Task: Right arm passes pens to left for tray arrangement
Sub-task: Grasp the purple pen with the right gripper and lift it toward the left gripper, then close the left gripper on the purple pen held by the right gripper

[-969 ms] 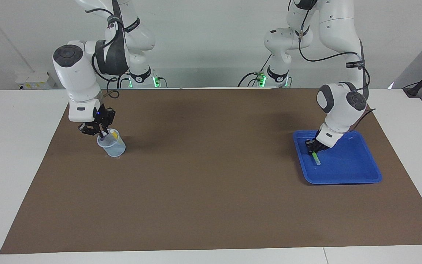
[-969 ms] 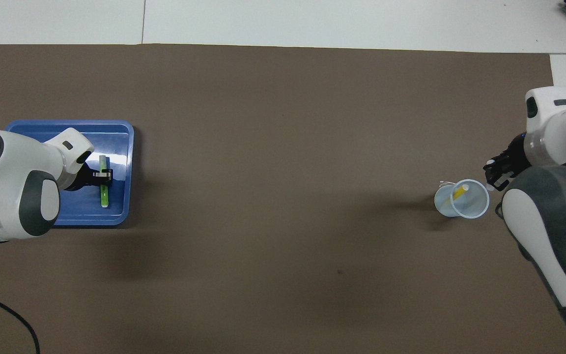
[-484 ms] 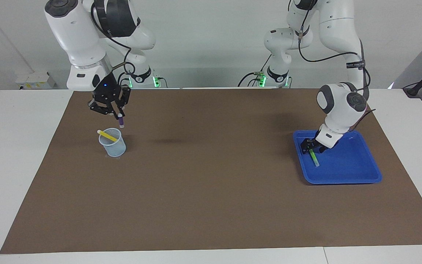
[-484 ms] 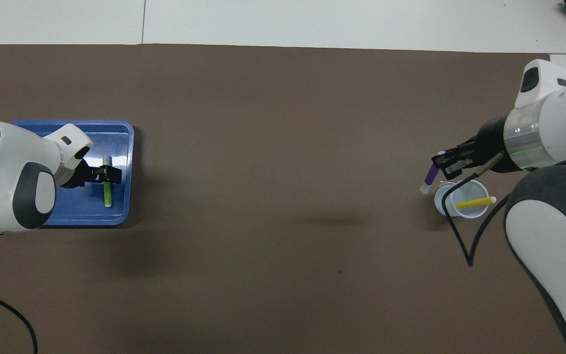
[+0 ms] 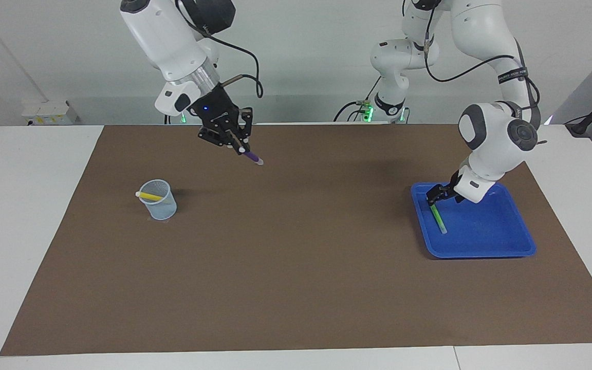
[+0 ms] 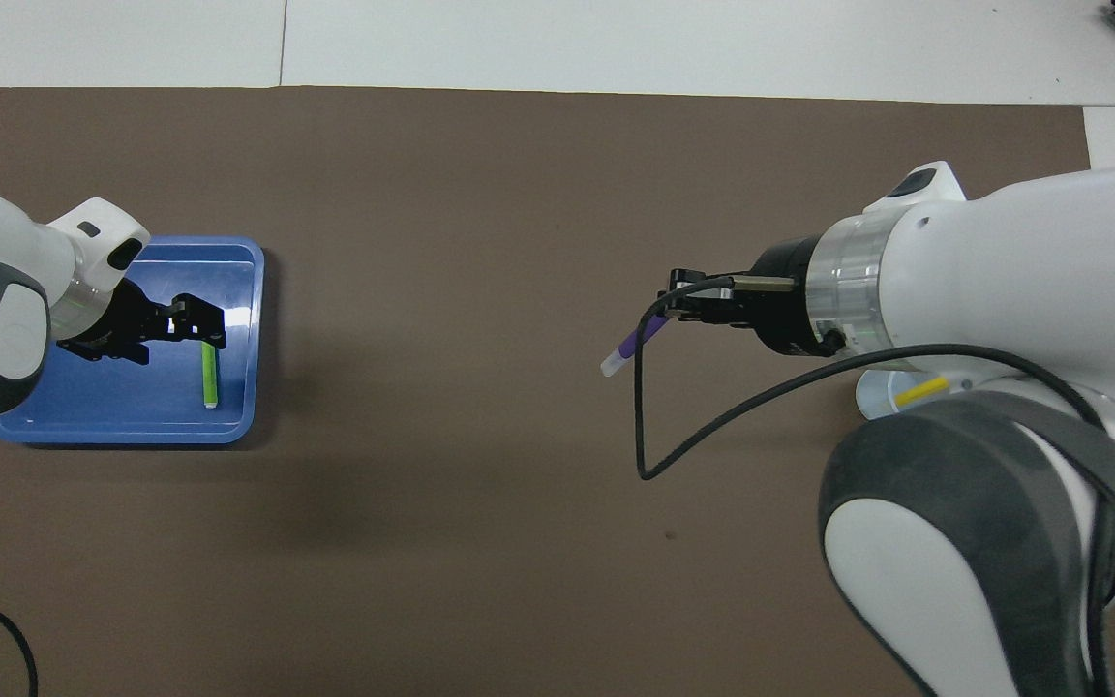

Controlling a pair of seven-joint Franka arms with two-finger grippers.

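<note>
Farther from the robots than the cup, up in the air over the brown mat [image 5: 296, 257]: right gripper [image 5: 235, 145], fingers closed on the purple pen [image 5: 251, 155]. Pen tilted, pale tip pointing down and toward the left arm's end of the table. In the overhead view the same gripper [image 6: 671, 306] and the purple pen [image 6: 630, 346] over the middle part of the mat [image 6: 480, 542], with a black cable [image 6: 712, 426] looping down from the wrist.

A bit nearer to the robots, toward the right arm's end of the table: small pale blue mesh cup [image 5: 158, 199], upright on the mat, with 1 yellow pen [image 5: 148, 196] inside, leaning across the rim, pale end sticking out. In the overhead view cup [image 6: 872, 399] mostly hidden under the right arm, only a short piece of the yellow pen [image 6: 923, 389] visible.

At about the same depth, toward the left arm's end: left gripper [image 5: 436, 194], low over the middle part of the blue tray [image 5: 481, 246], fingers spread apart, holding nothing. Green pen [image 5: 438, 218] lying flat in the tray just under and beside the fingertips, free of them. From above, left gripper [image 6: 197, 324] just above one end of the green pen [image 6: 209, 373], pen parallel to the tray [image 6: 83, 426] rim and close to the side facing the middle of the table.

Around the mat: white table [image 5: 29, 205].
</note>
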